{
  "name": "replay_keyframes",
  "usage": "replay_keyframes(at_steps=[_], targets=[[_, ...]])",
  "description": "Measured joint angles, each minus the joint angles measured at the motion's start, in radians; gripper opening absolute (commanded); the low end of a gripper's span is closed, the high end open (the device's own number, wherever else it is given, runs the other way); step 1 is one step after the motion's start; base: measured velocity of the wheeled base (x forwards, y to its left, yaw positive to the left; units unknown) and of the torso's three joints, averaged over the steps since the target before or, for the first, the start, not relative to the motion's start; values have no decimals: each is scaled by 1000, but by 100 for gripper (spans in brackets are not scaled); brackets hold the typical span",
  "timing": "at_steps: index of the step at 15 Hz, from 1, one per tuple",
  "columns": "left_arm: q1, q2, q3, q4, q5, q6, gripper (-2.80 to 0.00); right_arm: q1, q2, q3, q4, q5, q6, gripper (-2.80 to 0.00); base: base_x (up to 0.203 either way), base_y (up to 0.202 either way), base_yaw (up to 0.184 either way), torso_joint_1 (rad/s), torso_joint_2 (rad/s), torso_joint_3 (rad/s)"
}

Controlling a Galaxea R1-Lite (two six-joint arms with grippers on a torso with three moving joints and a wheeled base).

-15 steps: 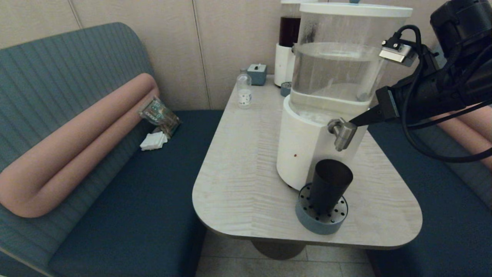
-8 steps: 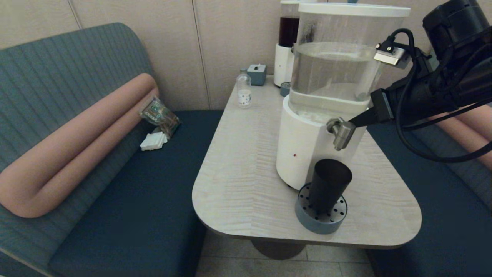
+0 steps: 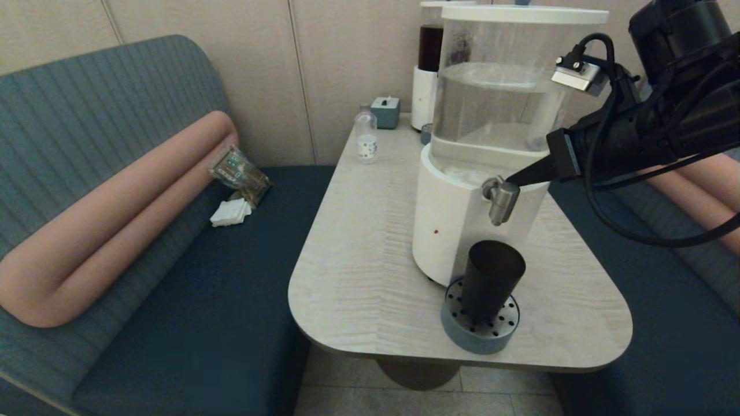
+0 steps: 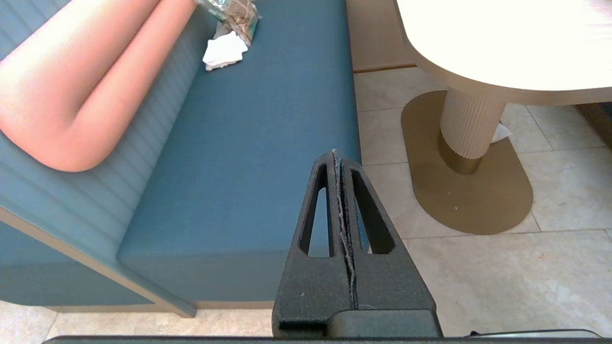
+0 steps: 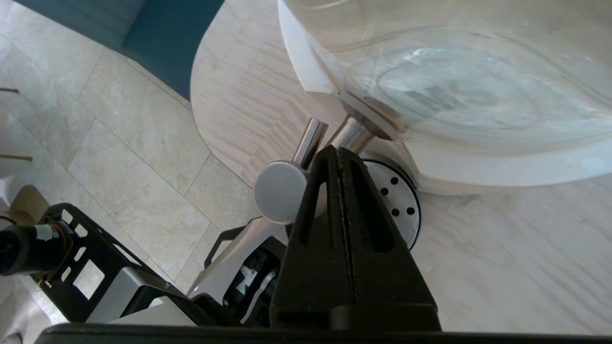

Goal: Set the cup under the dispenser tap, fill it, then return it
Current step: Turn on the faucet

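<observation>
Right gripper [image 3: 511, 178], fingers pressed together, touches the tap [image 3: 500, 199] from the right, directly above the upright cup [image 3: 490, 281].

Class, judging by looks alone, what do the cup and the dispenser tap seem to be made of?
The cup: probably plastic, a dark, matte, opaque wall without glare. The dispenser tap: likely brushed metal, silver with soft highlights and a mirror-like shine in the right wrist view. The shut right claw meets it.

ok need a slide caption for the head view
Right gripper, fingers shut, meets the dispenser tap while the cup waits below on the perforated drip tray.
</observation>
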Motion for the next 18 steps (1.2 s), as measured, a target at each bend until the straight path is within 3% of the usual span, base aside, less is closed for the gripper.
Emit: replay_keyframes(at_steps=[8, 18], targets=[[0, 0, 0, 0, 1, 0, -280, 9, 7, 11, -19, 4, -36, -280, 0, 0, 0, 0, 0, 0], [0, 0, 0, 0, 0, 0, -280, 9, 4, 95, -153, 2, -87, -280, 0, 0, 0, 0, 0, 0]])
